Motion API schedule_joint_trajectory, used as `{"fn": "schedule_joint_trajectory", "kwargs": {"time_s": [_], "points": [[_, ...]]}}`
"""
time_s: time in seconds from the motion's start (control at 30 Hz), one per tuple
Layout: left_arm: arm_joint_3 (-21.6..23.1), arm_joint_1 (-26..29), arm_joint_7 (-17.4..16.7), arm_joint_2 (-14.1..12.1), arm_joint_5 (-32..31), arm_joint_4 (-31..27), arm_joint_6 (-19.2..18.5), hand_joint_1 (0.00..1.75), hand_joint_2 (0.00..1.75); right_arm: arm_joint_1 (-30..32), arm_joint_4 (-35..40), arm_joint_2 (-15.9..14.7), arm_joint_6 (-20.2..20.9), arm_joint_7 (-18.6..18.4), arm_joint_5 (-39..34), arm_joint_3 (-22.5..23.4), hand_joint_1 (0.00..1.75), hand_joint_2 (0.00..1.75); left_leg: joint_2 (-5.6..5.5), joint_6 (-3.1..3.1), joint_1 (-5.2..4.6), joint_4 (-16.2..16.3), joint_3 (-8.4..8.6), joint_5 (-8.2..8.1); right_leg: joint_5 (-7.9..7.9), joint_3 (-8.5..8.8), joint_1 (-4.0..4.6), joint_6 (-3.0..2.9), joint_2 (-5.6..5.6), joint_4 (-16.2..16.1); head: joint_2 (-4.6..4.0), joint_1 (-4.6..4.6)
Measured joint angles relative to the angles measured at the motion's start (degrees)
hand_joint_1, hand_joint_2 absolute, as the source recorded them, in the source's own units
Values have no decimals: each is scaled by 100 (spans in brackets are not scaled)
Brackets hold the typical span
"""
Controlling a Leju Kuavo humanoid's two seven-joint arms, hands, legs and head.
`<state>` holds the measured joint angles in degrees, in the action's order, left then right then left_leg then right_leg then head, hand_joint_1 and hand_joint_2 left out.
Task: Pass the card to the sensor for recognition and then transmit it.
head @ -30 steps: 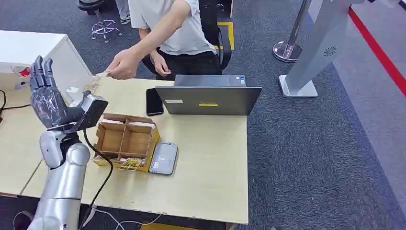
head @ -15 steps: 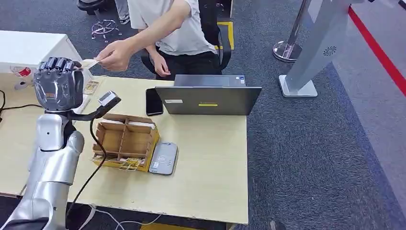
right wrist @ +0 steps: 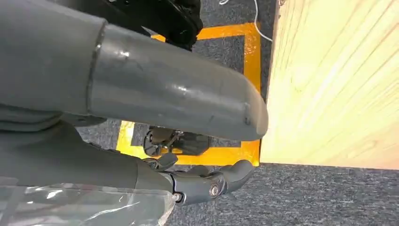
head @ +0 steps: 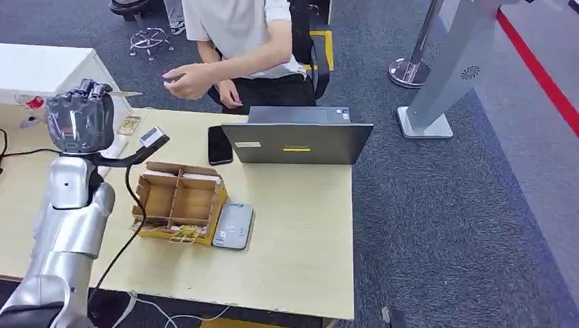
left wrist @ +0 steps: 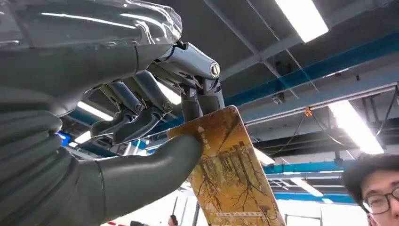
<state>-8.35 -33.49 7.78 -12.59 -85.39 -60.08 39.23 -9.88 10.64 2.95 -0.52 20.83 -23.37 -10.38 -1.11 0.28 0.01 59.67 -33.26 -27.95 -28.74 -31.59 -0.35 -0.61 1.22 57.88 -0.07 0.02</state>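
My left hand (head: 80, 117) is raised above the table's far left part and pinches a gold card (head: 125, 93) that sticks out toward the person. Close up, the card (left wrist: 229, 172) with its tree pattern sits between the thumb (left wrist: 155, 165) and the dark fingers (left wrist: 197, 101). The grey card reader (head: 233, 225) lies flat on the table, against the right side of a cardboard box (head: 179, 200), well below the hand. My right hand (right wrist: 155, 136) hangs beside the table's edge with its fingers apart and nothing in them.
A person sits behind the table, one hand (head: 188, 80) held in the air just right of my card. An open laptop (head: 297, 140) and a black phone (head: 220, 145) lie at the back. Another card (head: 128, 125) lies on the table (head: 300, 232). A cable trails from my left wrist.
The person brought a card to my open left hand; the hand turned, closed on it, and the person's hand let go and drew back to the right.
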Motion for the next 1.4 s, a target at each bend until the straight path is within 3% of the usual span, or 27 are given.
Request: {"fn": "schedule_joint_trajectory", "kwargs": {"time_s": [0.47,0.63,0.77,0.87,0.93,1.07,1.3,1.4], "points": [[0,19,149,-6,109,92,2,175,175,-8,22,0,-13,-4,79,0,0,0,-1,0,0,0,0,0,0,0,0,0,-1,0,0,0],[66,181,507,276,258,-79,4,175,175,-6,22,-4,-63,-7,59,2,0,0,-7,0,-1,3,0,0,0,-1,-1,0,-4,-3,0,-2],[700,454,356,663,221,-444,-184,175,175,-4,22,-26,-114,17,39,31,0,0,-7,1,-2,4,-4,-1,1,1,-2,2,-4,-6,0,0],[1461,678,-29,923,114,-930,-722,175,175,26,22,-39,-114,33,4,83,0,0,-7,3,-12,7,-6,-2,4,-1,-4,8,-5,-9,0,-2],[2001,778,-194,1009,111,-1134,-950,175,175,44,20,-46,-120,35,-11,135,0,0,-9,4,-13,8,-10,-2,4,-2,-4,8,-7,-9,0,0],[2651,867,-335,1104,223,-1453,-1229,175,175,103,17,-74,-142,37,-109,236,0,0,-3,4,-17,7,-10,-3,5,-7,-4,9,-2,-9,0,-2],[3132,881,-378,1137,354,-1702,-1584,175,175,140,13,-129,-186,9,-181,352,0,0,-3,2,-11,5,-8,-1,5,-9,-1,8,-3,-3,0,0],[3317,897,-450,1150,433,-1814,-2049,175,175,159,4,-140,-225,7,-262,430,0,0,-5,1,-11,5,-9,-1,5,-8,-1,7,-4,-3,0,-2]]}}
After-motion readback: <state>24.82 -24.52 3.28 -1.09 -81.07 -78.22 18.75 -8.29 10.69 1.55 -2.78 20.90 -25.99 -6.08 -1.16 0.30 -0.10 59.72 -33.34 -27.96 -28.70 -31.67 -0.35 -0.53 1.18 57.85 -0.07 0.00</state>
